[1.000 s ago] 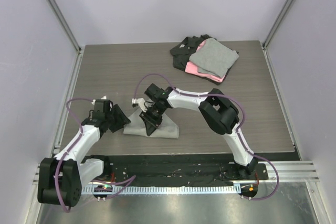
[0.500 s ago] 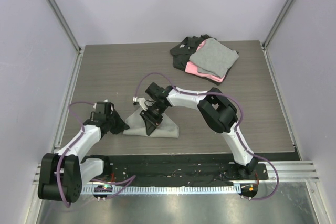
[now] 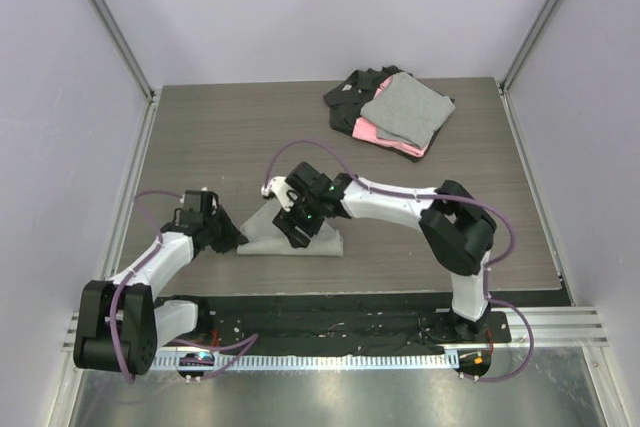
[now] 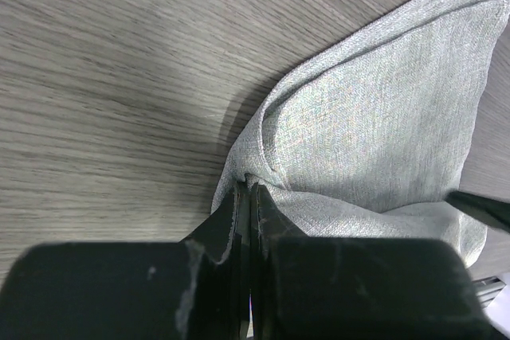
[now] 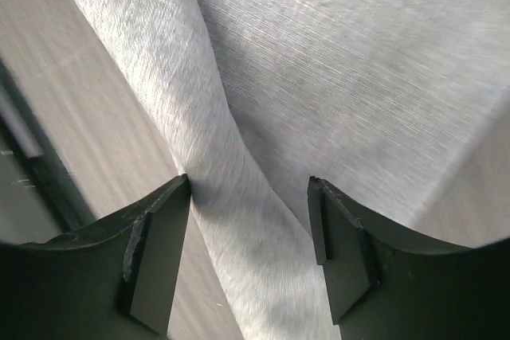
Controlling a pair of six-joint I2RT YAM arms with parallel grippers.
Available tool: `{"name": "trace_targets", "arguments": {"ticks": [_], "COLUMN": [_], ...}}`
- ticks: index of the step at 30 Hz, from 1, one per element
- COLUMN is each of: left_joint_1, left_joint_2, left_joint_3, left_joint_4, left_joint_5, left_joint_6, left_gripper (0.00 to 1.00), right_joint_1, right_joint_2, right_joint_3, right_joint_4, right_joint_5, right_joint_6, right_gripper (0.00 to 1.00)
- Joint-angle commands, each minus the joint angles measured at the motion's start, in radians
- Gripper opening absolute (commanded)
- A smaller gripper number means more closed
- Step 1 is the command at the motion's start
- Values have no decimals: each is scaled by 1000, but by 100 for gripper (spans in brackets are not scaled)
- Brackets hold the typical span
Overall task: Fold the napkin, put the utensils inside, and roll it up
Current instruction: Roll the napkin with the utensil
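Grey napkin (image 4: 374,109) — soft, limp — best held at corners: left gripper (image 4: 249,189) pinches one, right gripper (image 5: 249,189) open astride a fold.

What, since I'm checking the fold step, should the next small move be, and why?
Probably move the right gripper left along the fold to grip it near the napkin corner, with the left gripper staying put to pin that corner: its jaws are shut on that edge, while the right gripper stands open over a raised crease, gripping nothing.

White-shelled arms (image 3: 385,202) with black joints, black grippers (image 3: 297,235), looping purple cables (image 3: 300,144).
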State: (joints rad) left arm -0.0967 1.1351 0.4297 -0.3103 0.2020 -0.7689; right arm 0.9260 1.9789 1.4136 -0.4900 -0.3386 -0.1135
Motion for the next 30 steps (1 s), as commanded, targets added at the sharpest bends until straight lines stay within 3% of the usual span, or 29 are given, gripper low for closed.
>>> {"name": "trace_targets", "arguments": {"ticks": [1, 7, 24, 29, 30], "left_joint_1": [2, 3, 3, 3, 3], "left_joint_2": [32, 75, 97, 80, 63], "left_joint_3": [14, 23, 37, 38, 46], "left_joint_4": [-29, -32, -32, 2, -7], "left_joint_5": [-29, -16, 7, 48, 34], "left_joint_6": [29, 33, 39, 45, 46], "left_gripper": [0, 0, 0, 2, 16], "right_joint_1": [126, 266, 280, 252, 246], "right_joint_2": [-163, -155, -31, -2, -2], "right_joint_3": [-131, -194, -196, -151, -143], "right_joint_4": [217, 346, 378, 265, 240], "right_joint_5": [402, 562, 572, 428, 402], "right_joint_6": [-104, -195, -258, -229, -226], "right_gripper": [68, 68, 65, 41, 38]}}
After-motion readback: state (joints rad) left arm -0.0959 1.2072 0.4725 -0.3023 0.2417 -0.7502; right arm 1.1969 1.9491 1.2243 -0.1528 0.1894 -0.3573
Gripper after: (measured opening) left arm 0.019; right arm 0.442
